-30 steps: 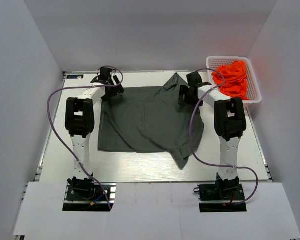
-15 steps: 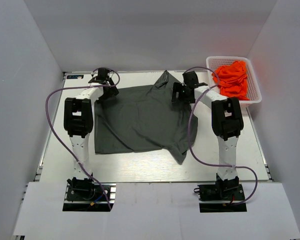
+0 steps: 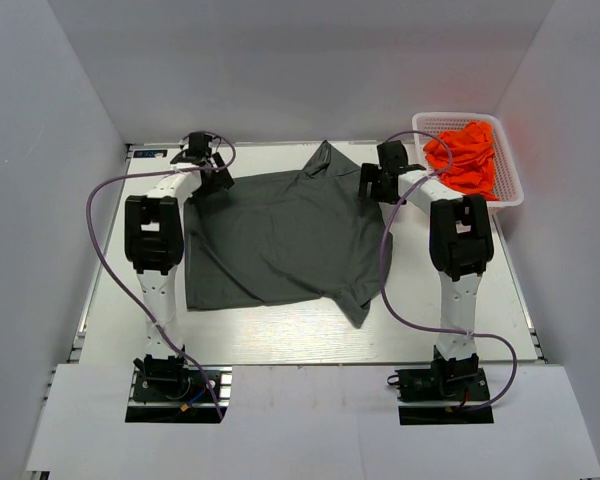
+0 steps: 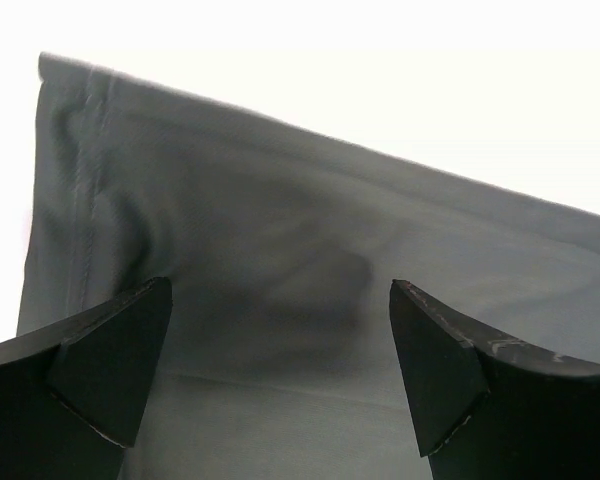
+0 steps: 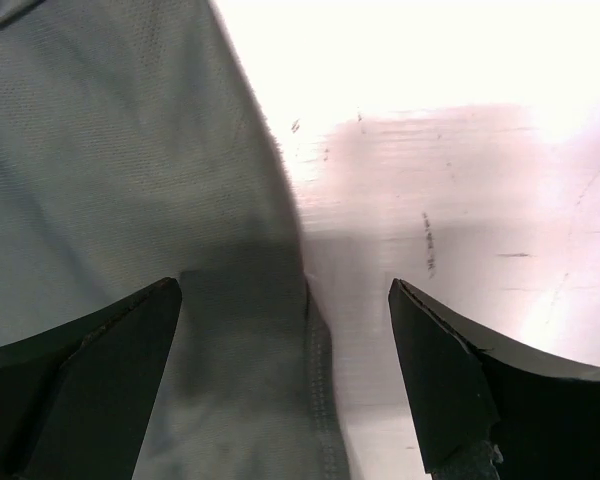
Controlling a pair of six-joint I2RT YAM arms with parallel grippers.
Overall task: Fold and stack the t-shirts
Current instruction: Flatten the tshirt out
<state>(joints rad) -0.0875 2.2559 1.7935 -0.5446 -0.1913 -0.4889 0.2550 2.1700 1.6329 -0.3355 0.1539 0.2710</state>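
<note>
On the table (image 3: 280, 345), the grey shirt (image 3: 280, 240) lies spread. Left gripper (image 4: 280, 390) hangs over its far-left corner, right gripper (image 5: 285, 390) over its far-right edge. Both jaws stand wide, seemingly touching nothing.

From above and behind we see the whole worktop (image 3: 270, 335); each wrist camera looks down closely, sharing the grey t-shirt (image 3: 280, 240) with it.

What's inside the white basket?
The basket holds orange shirts, all bunched up in a heap. The heap hides the basket's bottom, so I can't tell how many shirts there are or whether anything else lies under them.
</note>
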